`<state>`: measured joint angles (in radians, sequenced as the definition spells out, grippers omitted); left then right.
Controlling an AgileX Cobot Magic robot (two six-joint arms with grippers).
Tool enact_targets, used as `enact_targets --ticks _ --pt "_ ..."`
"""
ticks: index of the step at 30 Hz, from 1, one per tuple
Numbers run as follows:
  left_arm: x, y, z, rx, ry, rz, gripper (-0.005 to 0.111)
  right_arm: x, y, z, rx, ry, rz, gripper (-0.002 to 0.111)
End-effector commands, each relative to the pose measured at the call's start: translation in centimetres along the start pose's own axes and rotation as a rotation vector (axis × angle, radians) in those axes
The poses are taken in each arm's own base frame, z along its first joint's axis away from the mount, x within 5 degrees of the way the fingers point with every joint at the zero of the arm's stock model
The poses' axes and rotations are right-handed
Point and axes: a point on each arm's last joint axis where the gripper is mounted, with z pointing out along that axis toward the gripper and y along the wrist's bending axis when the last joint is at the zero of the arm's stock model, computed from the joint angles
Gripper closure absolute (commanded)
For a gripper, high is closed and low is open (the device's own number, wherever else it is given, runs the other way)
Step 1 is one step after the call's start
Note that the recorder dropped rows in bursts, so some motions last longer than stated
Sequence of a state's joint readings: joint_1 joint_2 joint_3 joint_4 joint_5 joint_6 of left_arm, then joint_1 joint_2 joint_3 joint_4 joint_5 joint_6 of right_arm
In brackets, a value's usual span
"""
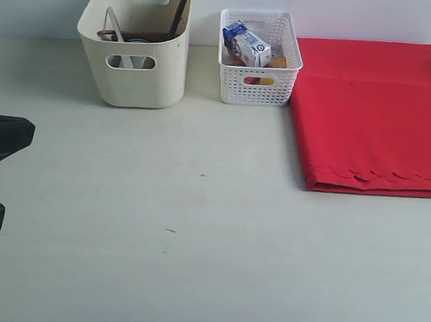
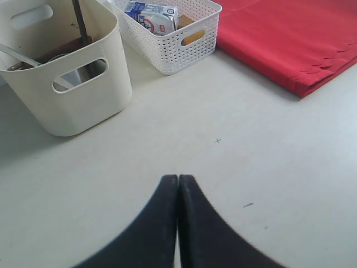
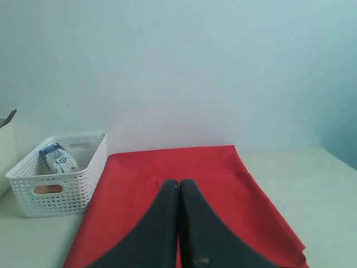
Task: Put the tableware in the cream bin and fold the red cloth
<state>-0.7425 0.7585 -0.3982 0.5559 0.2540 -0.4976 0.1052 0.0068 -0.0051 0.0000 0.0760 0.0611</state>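
Observation:
The cream bin (image 1: pixel 137 65) stands at the back left with tableware inside: dark chopsticks (image 1: pixel 182 8) lean out of it, a silver knife (image 1: pixel 115 28) rests against its wall, and a steel cup (image 2: pixel 78 75) shows through the handle cut-out. The red cloth (image 1: pixel 376 114) lies folded at the back right, its scalloped edge toward the front. My left gripper (image 2: pixel 178 178) is shut and empty, high over bare table at the left edge (image 1: pixel 0 151). In the right wrist view my right gripper (image 3: pixel 179 182) is shut and empty above the red cloth (image 3: pixel 223 178); it is out of the exterior view.
A white lattice basket (image 1: pixel 259 56) holding a blue-silver milk carton (image 1: pixel 247 46) and food stands between the bin and the cloth. A pale wall runs behind everything. The light table (image 1: pixel 194 241) stretches toward the front.

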Motion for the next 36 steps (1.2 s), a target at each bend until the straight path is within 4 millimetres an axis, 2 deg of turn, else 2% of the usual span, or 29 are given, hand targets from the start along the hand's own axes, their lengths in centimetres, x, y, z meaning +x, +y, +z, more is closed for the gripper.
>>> enact_targets --ticks 1,20,22,26,30,36 --pt "0.0 0.0 -0.1 -0.001 -0.006 -0.004 0.104 0.2 0.0 0.0 0.002 0.003 -0.020 0.108" --pt "0.0 0.0 -0.1 -0.001 -0.006 -0.004 0.104 0.2 0.0 0.0 0.002 0.003 -0.014 0.108" --pt "-0.1 0.1 -0.6 -0.005 -0.029 -0.008 0.104 0.2 0.0 0.0 0.002 0.003 -0.014 0.108" --pt "-0.6 0.8 -2.2 -0.045 -0.117 0.041 0.104 0.2 0.0 0.0 0.002 0.003 -0.014 0.108" --pt "-1.3 1.9 -4.8 -0.128 -0.274 0.064 0.104 0.2 0.0 0.0 0.002 0.003 -0.014 0.108" --pt "-1.6 3.5 -9.3 -0.350 -0.503 0.010 0.104 0.2 0.0 0.0 0.002 0.003 -0.014 0.108"
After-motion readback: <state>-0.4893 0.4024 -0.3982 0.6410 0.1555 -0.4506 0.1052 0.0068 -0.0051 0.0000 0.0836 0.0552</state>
